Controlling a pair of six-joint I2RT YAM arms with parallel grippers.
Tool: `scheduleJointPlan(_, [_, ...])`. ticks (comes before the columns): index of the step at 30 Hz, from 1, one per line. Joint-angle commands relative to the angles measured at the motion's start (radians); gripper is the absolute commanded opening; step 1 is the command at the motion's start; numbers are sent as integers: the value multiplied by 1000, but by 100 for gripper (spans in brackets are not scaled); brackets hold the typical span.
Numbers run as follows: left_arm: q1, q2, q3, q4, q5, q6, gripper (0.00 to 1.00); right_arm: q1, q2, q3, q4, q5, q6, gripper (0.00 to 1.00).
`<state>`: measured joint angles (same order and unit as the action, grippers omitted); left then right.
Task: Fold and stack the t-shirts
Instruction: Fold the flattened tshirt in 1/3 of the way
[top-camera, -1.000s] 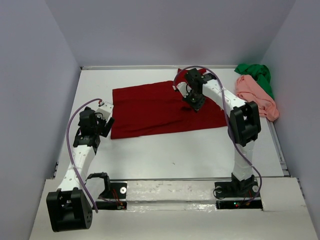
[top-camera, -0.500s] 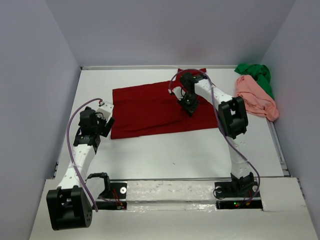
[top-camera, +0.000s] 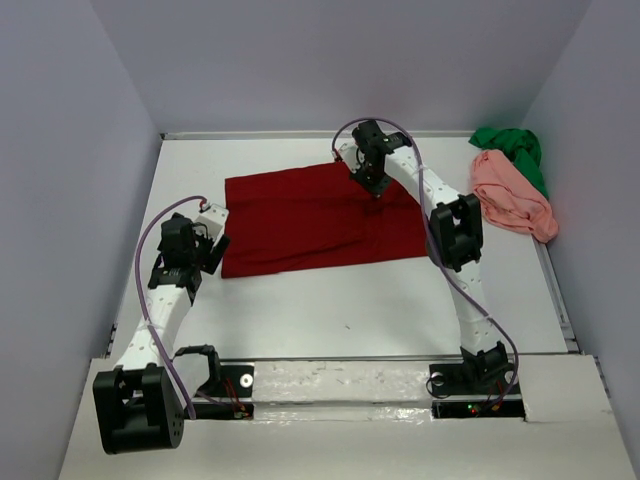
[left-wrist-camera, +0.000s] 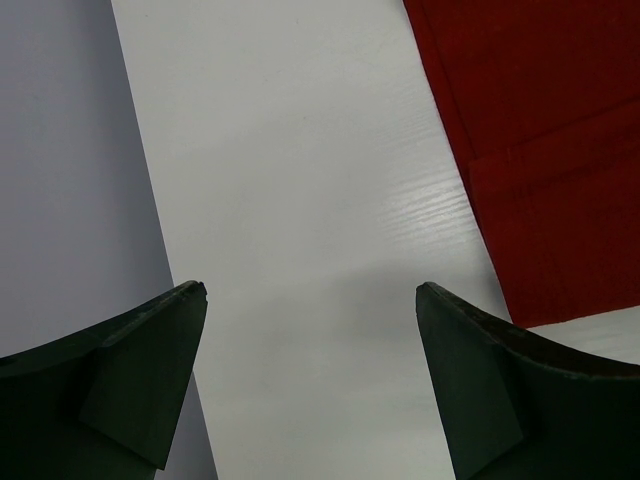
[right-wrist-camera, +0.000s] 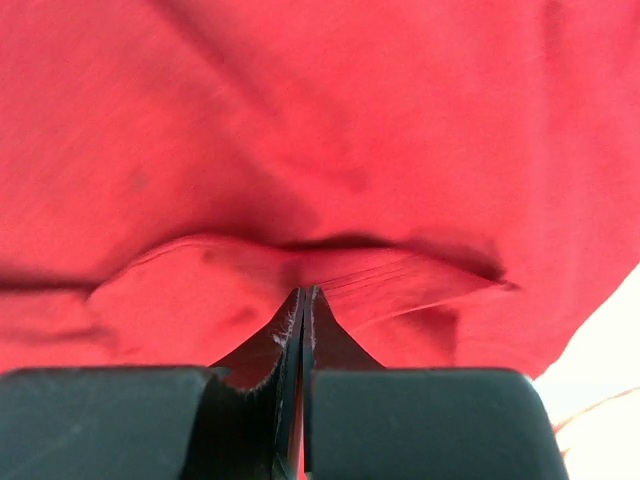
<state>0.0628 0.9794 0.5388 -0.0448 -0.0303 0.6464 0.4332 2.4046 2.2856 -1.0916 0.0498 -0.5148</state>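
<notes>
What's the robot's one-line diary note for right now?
right gripper: shut on dark red t-shirt | left gripper: open, over table beside it | salmon pink t-shirt, green t-shirt: unfolded, far right

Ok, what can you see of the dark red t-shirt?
The dark red t-shirt is plain soft cloth, lying nearly flat on the white table, one layer lapped over another. The right gripper is shut on a pinched ridge near its far edge. The left gripper hangs open beside its left edge, not touching.
</notes>
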Motion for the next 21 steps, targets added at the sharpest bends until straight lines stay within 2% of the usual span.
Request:
scheduleJointPlan(1, [5,-14,36,14,12,-4,99,-4,-47,25,155,101,-24,0])
scheduleJointPlan(5, [6,-39,38,-6,21,-7,99,-4,-148,-93,304,45,-39,0])
scheduleJointPlan(11, [6,-85,50,-44,4,-1,99,-4,-200,-132,277,99,-40,0])
scheduleJointPlan(15, [6,-111,49,-55,23,2,99,-4,-307,-254,288,134,-25,0])
scheduleJointPlan(18, [6,-114,65,-122,124,13,99,-4,-436,-409,311,151,4,0])
scheduleJointPlan(19, [6,-107,79,-168,172,41,99,-4,-512,-510,338,157,19,0])
scheduleJointPlan(20, [6,-102,87,-168,191,54,99,-4,-550,-565,338,159,25,5])
scheduleJointPlan(21, [6,-91,96,-217,213,70,99,-4,-585,-619,369,180,36,36])
